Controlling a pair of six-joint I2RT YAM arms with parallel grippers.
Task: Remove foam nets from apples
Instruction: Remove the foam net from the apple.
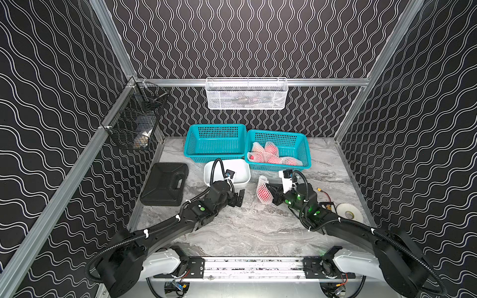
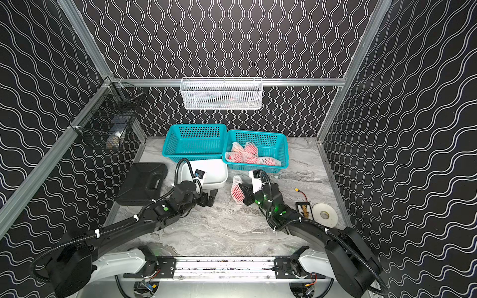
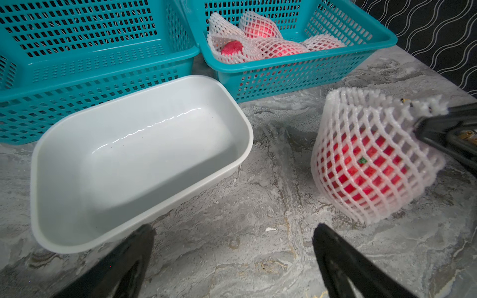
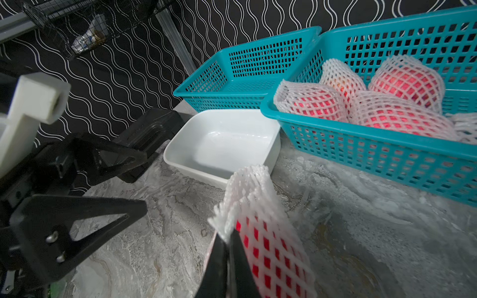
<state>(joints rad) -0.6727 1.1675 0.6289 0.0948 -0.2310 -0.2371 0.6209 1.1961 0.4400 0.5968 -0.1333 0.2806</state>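
In a top view, a red apple (image 1: 263,194) wrapped in its foam net (image 1: 262,180) is held up over the middle of the desk (image 1: 232,232). The right gripper (image 1: 269,187), at the apple's 3 o'clock, is closed on the net's side. The left gripper (image 1: 241,198) is at its 9 o'clock, spread wide, holding nothing and apart from the apple. More netted apples (image 1: 271,154) lie in a teal basket (image 1: 305,154) at 12 o'clock, and a white tub (image 1: 241,170) sits at 10 o'clock.

The left wrist view shows its own fingers (image 3: 134,258) wide apart over bare desk. Beside them, dark fingers pinch the net's upper edge.

In the right wrist view, the fingers (image 4: 219,258) press together on a fold of net. Red shows through its holes, and the tub lies just beyond.
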